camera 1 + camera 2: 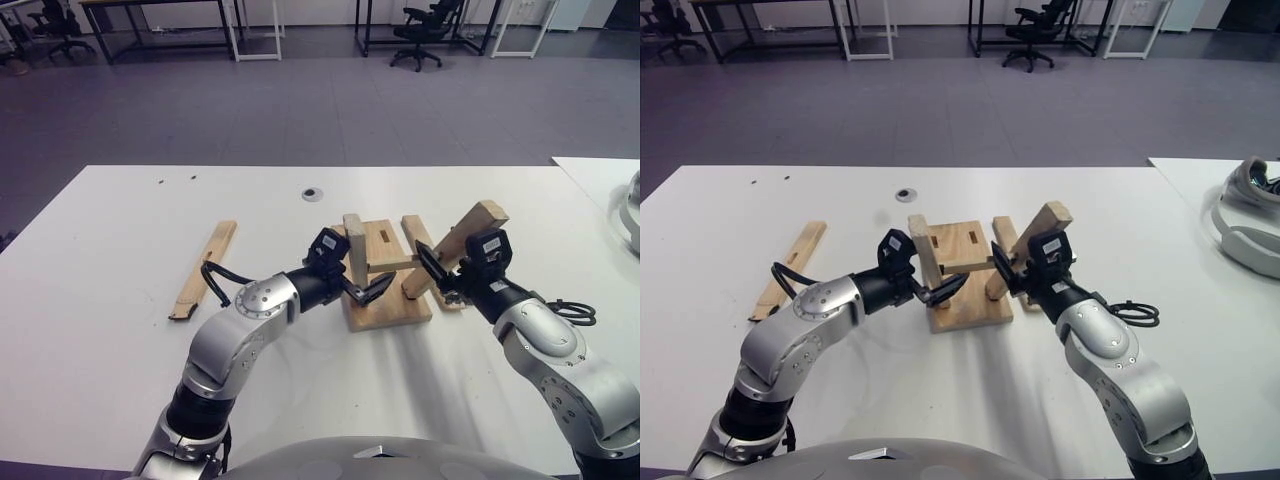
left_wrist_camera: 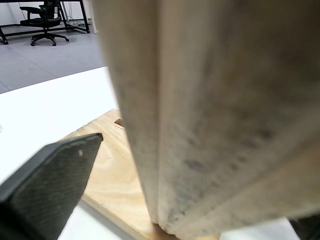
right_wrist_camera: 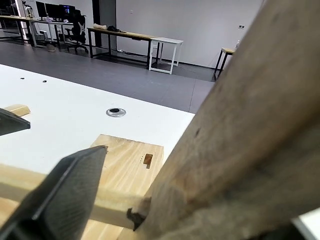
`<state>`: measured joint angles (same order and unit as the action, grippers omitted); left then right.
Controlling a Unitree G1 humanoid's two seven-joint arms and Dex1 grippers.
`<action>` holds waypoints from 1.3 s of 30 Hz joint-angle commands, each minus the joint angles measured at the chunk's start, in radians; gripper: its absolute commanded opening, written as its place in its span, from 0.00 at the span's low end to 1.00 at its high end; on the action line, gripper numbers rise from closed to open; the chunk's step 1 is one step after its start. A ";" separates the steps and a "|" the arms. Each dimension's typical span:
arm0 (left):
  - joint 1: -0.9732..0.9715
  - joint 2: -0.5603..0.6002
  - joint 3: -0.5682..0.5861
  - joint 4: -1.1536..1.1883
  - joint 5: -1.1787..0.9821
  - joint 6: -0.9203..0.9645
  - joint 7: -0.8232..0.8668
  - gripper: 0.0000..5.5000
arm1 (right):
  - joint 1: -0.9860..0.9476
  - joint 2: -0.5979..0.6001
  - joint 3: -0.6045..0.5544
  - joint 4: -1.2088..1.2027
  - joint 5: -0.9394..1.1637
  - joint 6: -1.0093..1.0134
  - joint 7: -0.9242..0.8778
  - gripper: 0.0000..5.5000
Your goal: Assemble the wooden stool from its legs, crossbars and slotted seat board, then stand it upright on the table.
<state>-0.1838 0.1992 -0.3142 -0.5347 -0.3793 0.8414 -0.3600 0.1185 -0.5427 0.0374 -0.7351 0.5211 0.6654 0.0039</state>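
left gripper (image 1: pixel 376 288), fingers spread, straddles an upright leg (image 1: pixel 354 250); one finger (image 2: pixel 50 175) sits just beside the wood, not touching. right gripper (image 1: pixel 436 274), also spread, has a tilted leg (image 1: pixel 478 225) between its fingers. a crossbar (image 1: pixel 392 264) joins the upright leg to a second leg (image 1: pixel 414 240) on the seat board (image 1: pixel 395 308), which lies well apart from the edges of the table (image 1: pixel 100 350). a loose wooden piece (image 1: pixel 205 268) lies farther left.

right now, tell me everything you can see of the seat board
The seat board is a pale, roughly square slab, wood by its grain, lying flat on the white table. Small rectangular slots show in its top face. One leg stands on its left part, a second leg on its right edge, and a crossbar joins them above it.
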 commanded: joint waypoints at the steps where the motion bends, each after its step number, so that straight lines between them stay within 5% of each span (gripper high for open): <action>1: 0.034 0.057 0.024 -0.037 -0.005 -0.043 -0.044 0.98 | 0.047 0.062 -0.078 0.031 0.214 0.068 0.110 0.63; 6: 0.011 0.144 0.255 -0.127 -0.138 -0.113 -0.146 0.98 | -0.060 0.052 -0.345 0.032 0.460 -0.009 0.174 0.63; 11: -0.311 0.208 0.491 -0.109 -0.420 -0.059 -0.162 0.98 | -0.288 -0.073 -0.482 0.065 0.694 -0.026 0.246 0.63; 16: -0.572 0.194 0.427 0.121 -0.399 -0.105 -0.164 0.98 | -0.579 -0.110 -0.374 0.295 0.682 0.044 0.197 0.63; 23: -0.109 0.170 0.104 0.379 -0.109 -0.406 -0.324 0.98 | -0.292 0.011 -0.176 0.404 0.455 0.027 0.241 0.63; 28: -0.262 0.140 0.211 0.421 -0.222 -0.451 -0.316 0.98 | -0.422 0.079 -0.260 0.364 0.539 -0.044 0.243 0.63; 32: -0.389 0.124 0.408 0.419 -0.472 -0.344 -0.284 0.98 | -0.525 0.089 -0.402 0.551 0.617 -0.079 0.247 0.63; 36: -0.380 0.224 0.541 0.471 -0.493 -0.320 -0.296 0.98 | -0.459 0.047 -0.197 0.712 0.352 -0.095 0.414 0.63; 39: -0.228 0.420 0.553 0.531 -0.373 -0.328 -0.425 0.98 | -0.313 0.045 0.026 0.597 0.271 -0.047 0.572 0.63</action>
<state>-0.5176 0.4890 0.2328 -0.0617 -0.8435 0.5108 -0.7058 -0.2872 -0.5003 -0.0540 -0.0504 0.8135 0.5754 0.4913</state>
